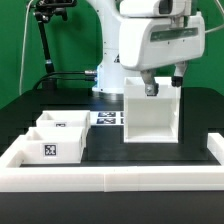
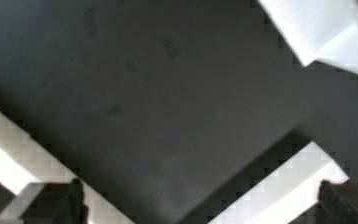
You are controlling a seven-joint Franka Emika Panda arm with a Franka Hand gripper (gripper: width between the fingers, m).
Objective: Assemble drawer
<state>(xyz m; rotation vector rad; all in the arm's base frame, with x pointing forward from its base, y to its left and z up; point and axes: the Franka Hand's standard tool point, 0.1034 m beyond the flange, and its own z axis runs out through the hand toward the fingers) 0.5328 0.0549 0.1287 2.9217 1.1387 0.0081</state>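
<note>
Drawer case [image 1: 152,120]: tall white open-topped box, upright on the table towards the exterior view's right, behind the gripper
Table [image 1: 130,150]: black, bordered along the near edge by a white rail [image 1: 110,182]
Arm [image 1: 150,40]: white, reaching down from above in front of the case
Drawer boxes: two small white open boxes at the exterior view's left, the near box [image 1: 48,150] just beside the far box [image 1: 62,126], both well apart from the case
Marker board [image 1: 108,118]: flat on the table between the boxes and the case
Gripper [image 2: 197,205]: above the bare table in front of the case; jaws spread wide, nothing visibly clamped
Fingertips [image 2: 48,205]: dark; clear of the case's white edges
</note>
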